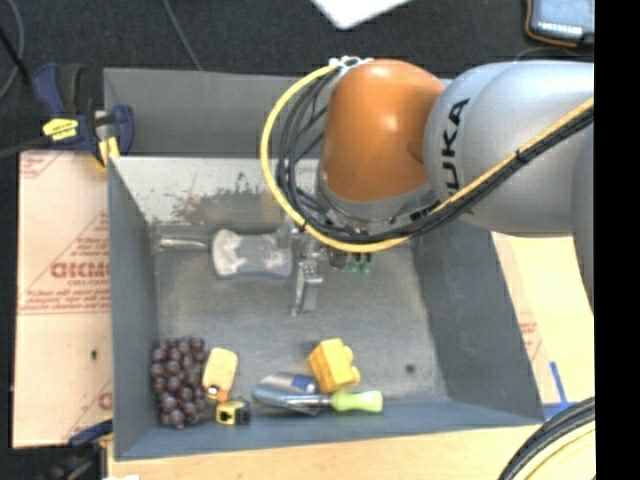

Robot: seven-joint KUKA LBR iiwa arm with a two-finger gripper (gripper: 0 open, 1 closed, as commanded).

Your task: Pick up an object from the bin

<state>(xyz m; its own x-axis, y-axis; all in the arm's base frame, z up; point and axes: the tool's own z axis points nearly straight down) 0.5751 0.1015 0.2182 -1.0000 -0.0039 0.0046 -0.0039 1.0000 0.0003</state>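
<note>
While the gripper (307,290), open or closed I cannot say, is hanging beside the clear piece (245,253), it is risking nudging it.

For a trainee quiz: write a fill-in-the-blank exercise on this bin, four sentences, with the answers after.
1. The grapes in the bin's lower left corner are dark ___.
2. The toy block is ___.
3. The tool just below the block has a ___ handle.
4. In the view, the clear thing lies to the ___ of the gripper.

Missing words: purple; yellow; green; left.
</note>
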